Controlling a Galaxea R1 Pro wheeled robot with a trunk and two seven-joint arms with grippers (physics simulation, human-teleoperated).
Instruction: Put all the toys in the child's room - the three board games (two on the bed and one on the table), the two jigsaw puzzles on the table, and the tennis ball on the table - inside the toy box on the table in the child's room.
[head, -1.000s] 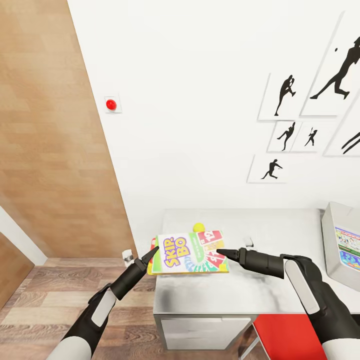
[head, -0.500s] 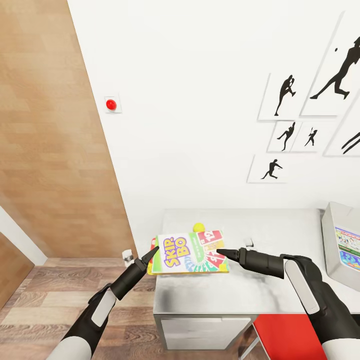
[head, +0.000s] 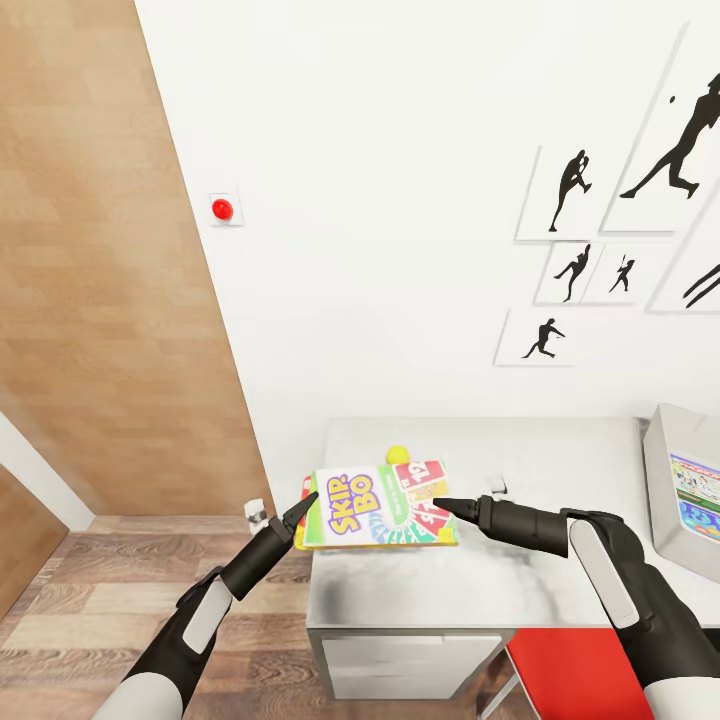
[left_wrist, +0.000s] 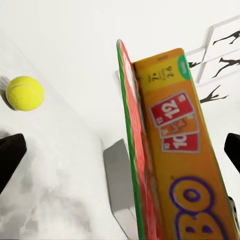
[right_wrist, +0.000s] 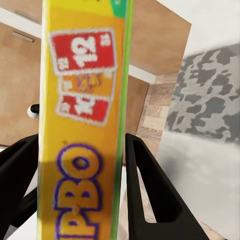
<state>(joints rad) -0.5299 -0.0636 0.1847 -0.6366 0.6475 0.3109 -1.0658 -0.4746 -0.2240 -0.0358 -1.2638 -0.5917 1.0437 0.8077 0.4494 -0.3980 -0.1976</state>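
Nothing moved since the earlier frames, left gripper (head: 303, 506) spread wide at the board game's (head: 378, 505) left edge, right gripper (head: 442, 504) clamping its right edge, box overhanging the table (head: 560, 590) corner, tennis ball (head: 398, 454) behind, toy box (head: 668, 480) far right.

You have one Skip-Bo board game (head: 380, 505) in front of you and one tennis ball (head: 398, 454) behind it on the counter (head: 520, 580). One toy box (head: 660, 480) sits at the right edge, with one printed box (head: 697, 495) showing inside. Two grippers, left (head: 306, 505) and right (head: 443, 505), flank the game. Six silhouette pictures (head: 572, 190) hang on the wall, plus one red button (head: 222, 209).
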